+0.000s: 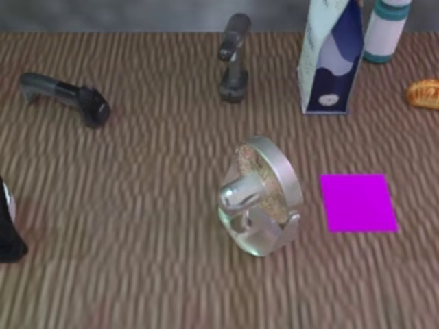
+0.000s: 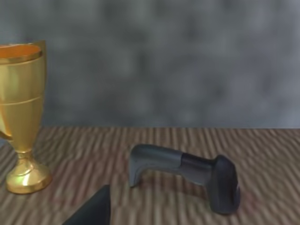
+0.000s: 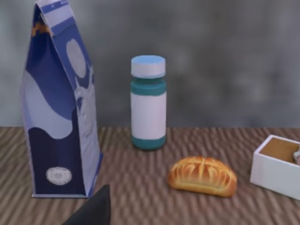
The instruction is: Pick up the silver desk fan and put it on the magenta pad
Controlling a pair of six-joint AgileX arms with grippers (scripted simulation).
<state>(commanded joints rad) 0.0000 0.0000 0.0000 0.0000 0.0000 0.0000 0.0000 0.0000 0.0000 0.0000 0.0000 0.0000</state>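
The silver desk fan (image 1: pixel 260 195) stands on its curved stand at the table's middle, its chrome hub facing the left front. Just to its right the magenta pad (image 1: pixel 358 203) lies flat with nothing on it. My left gripper (image 1: pixel 8 233) is parked at the table's left edge, far from the fan. In the left wrist view one dark finger (image 2: pixel 93 208) shows with nothing against it. My right arm is outside the top view. Its wrist view shows one dark finger (image 3: pixel 93 208), also holding nothing.
Two dark grey scanners lie at the back, one at the left (image 1: pixel 68 97) and one near the centre (image 1: pixel 233 58). A blue milk carton (image 1: pixel 333 58), a white bottle (image 1: pixel 386 31) and a bread roll (image 1: pixel 423 92) stand back right. A gold cup (image 2: pixel 21 117) and a white box (image 3: pixel 276 164) show in the wrist views.
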